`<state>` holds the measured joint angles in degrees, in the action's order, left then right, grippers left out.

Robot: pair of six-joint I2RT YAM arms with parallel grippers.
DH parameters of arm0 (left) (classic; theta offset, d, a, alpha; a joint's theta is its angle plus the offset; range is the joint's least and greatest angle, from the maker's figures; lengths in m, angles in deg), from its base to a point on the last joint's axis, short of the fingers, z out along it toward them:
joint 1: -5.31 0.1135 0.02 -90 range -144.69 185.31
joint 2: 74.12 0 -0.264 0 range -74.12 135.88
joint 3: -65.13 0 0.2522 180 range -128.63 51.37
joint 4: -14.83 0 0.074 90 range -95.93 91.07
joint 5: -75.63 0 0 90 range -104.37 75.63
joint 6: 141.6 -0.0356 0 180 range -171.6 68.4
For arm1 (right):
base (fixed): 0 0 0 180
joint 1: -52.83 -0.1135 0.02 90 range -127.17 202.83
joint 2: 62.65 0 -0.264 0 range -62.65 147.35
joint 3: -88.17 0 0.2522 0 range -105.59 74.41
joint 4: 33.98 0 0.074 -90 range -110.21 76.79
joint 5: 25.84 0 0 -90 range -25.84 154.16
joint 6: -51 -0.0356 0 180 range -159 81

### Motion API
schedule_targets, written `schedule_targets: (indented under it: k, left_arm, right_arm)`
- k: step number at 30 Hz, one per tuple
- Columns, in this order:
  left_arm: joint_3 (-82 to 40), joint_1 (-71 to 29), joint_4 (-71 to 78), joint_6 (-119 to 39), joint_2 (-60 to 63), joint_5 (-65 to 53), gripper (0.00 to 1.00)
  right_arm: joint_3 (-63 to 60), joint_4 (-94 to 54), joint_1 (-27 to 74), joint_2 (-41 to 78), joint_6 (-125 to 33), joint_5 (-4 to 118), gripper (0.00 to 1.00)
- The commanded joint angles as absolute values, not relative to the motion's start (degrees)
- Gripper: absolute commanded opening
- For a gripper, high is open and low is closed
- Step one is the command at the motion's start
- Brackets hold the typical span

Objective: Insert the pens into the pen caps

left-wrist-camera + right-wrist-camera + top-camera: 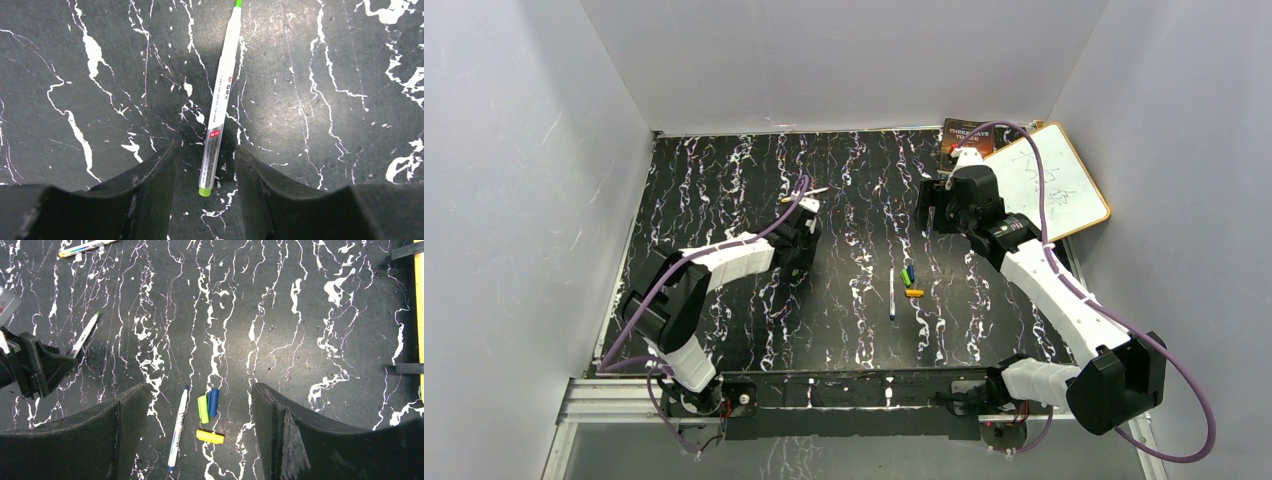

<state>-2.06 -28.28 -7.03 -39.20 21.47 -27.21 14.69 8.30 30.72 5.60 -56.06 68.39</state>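
A green-ended pen (217,105) lies flat on the black marbled table. My left gripper (205,175) is open, its jaws low on either side of the pen's near end and not touching it; it shows in the top view (799,240). My right gripper (200,390) is open and empty, held above the caps; it shows in the top view (934,215). Below it lie the blue-ended pen (178,427), the green cap (202,409), the blue cap (213,402) touching it, and the orange-yellow cap (210,436). The yellow-ended pen (816,191) lies beyond the left gripper.
A whiteboard with a wooden frame (1054,185) and a dark book (964,135) lie at the table's far right corner. Grey walls close in the table on three sides. The blue-ended pen (891,293) and the caps (910,280) lie mid-table between the arms.
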Motion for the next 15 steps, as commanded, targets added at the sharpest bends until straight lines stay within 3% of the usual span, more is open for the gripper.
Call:
schedule_targets:
  k: [1,9,11,13,15]
  left_arm:
    - [-2.25,-28.85,-7.06,-39.31,23.04,-29.25,0.43]
    - [-2.98,-30.23,-8.16,-39.67,27.01,-31.84,0.42]
    - [-2.79,-30.45,-7.85,-39.6,26.98,-31.26,0.33]
    - [-2.79,-30.55,-7.85,-39.19,26.72,-30.67,0.19]
    - [-2.86,-30.56,-8.04,-38.73,26.61,-29.88,0.13]
  right_arm:
    - [13.32,6.31,30.76,3.89,-55.8,69.79,0.72]
    - [13.33,6.24,30.74,3.66,-55.85,69.83,0.74]
    - [13.41,6.21,30.76,3.64,-55.79,69.81,0.74]
    - [13.41,6.2,30.72,3.77,-55.93,69.81,0.74]
    - [13.46,6.15,30.75,3.86,-56.1,69.69,0.74]
